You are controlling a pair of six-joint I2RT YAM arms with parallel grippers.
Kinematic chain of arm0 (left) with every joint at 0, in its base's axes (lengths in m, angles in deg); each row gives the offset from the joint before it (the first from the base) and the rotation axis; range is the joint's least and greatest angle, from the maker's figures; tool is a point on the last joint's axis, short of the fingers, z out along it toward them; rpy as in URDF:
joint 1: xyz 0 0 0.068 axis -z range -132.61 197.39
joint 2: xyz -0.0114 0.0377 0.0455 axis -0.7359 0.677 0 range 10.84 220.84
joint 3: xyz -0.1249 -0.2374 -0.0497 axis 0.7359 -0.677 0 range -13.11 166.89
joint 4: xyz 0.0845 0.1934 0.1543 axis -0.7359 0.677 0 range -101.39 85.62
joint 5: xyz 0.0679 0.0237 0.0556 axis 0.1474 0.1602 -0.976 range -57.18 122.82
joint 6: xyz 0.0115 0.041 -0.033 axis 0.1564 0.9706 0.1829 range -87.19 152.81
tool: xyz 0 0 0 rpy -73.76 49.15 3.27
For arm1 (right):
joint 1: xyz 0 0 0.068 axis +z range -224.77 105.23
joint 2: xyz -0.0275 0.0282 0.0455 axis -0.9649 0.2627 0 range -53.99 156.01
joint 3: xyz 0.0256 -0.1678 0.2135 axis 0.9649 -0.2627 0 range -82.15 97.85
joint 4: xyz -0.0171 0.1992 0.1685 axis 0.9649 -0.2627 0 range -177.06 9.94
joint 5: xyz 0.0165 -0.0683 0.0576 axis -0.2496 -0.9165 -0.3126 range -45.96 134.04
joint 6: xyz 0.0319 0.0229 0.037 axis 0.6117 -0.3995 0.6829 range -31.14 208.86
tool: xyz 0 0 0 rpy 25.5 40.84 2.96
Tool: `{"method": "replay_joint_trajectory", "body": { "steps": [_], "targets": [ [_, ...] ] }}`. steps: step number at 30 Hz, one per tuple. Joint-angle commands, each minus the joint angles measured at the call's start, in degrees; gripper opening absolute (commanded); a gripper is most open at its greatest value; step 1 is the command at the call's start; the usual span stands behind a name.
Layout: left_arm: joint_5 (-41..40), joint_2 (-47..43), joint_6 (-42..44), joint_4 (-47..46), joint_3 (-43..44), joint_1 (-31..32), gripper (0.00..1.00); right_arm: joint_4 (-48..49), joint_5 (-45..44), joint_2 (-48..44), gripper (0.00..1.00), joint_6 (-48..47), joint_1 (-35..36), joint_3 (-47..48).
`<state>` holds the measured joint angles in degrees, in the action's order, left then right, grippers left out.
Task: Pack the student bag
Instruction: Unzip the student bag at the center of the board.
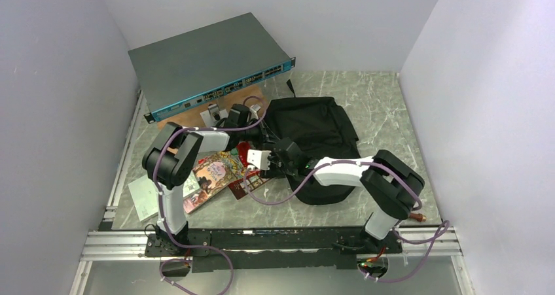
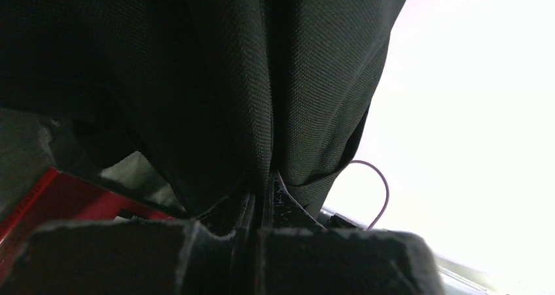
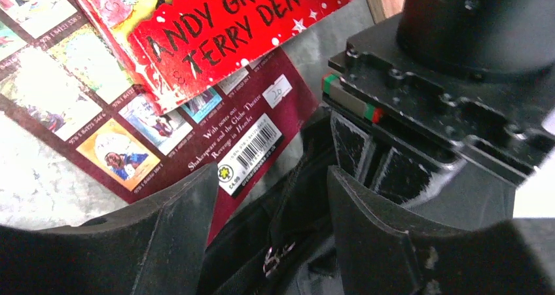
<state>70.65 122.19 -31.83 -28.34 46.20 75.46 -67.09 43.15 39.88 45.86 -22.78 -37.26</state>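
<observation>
The student bag (image 1: 314, 128) lies on the counter (image 1: 386, 112), its left edge pinched in the left tool (image 2: 262, 193). The right tool (image 3: 271, 184), nearer the opening, hangs wide and empty just over the bag's zipper (image 3: 271, 262).

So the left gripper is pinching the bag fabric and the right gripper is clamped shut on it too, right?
Not the right one. The left gripper is pinching the student bag fabric, but the right gripper is open, its jaws apart; the right wrist view shows it.
</observation>
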Motion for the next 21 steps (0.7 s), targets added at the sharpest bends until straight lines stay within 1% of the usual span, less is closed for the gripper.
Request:
{"method": "replay_joint_trajectory", "body": {
  "steps": [1,5,6,7,8,10,11,14,17,18,21],
  "targets": [
    [4.6,-4.0,-2.2,-2.9,-0.9,0.5,0.00,2.0,-2.7,3.5,0.60,-4.5,-0.6,4.9],
    [4.2,-3.6,1.1,0.9,1.3,0.3,0.00,-1.9,-2.9,3.6,0.33,-3.3,-0.5,6.5],
    [4.1,-3.3,1.4,1.2,1.4,0.2,0.00,-3.0,-3.3,3.2,0.23,-2.1,-0.5,6.4],
    [4.0,-3.2,1.5,1.3,1.4,0.2,0.00,-4.0,-4.2,2.8,0.08,-0.6,-0.6,6.1],
    [3.9,-3.1,1.5,1.2,1.3,0.0,0.00,-5.0,-5.1,2.4,0.00,1.0,-0.5,5.6],
    [4.1,-2.7,1.4,1.1,1.4,0.0,0.00,-9.2,-5.6,0.7,0.00,4.5,-0.5,5.6],
    [4.0,-2.6,1.6,1.3,1.5,0.0,0.00,-13.2,-4.1,-0.3,0.00,8.7,-0.5,6.4],
    [3.3,-2.2,3.3,3.4,2.4,0.0,0.00,-26.2,4.4,-4.4,0.00,20.0,-0.5,8.8],
    [3.1,-1.8,4.2,4.4,3.0,-0.3,0.00,-32.4,12.8,-9.8,0.00,32.1,-0.5,6.8],
    [3.0,-1.6,4.4,4.7,3.1,-0.4,0.00,-34.6,14.2,-11.6,0.00,36.4,-0.5,6.0],
    [2.9,-1.0,5.0,5.7,3.6,-0.5,0.00,-39.0,12.3,-16.4,0.00,52.7,-0.8,2.5]
  ]
}}
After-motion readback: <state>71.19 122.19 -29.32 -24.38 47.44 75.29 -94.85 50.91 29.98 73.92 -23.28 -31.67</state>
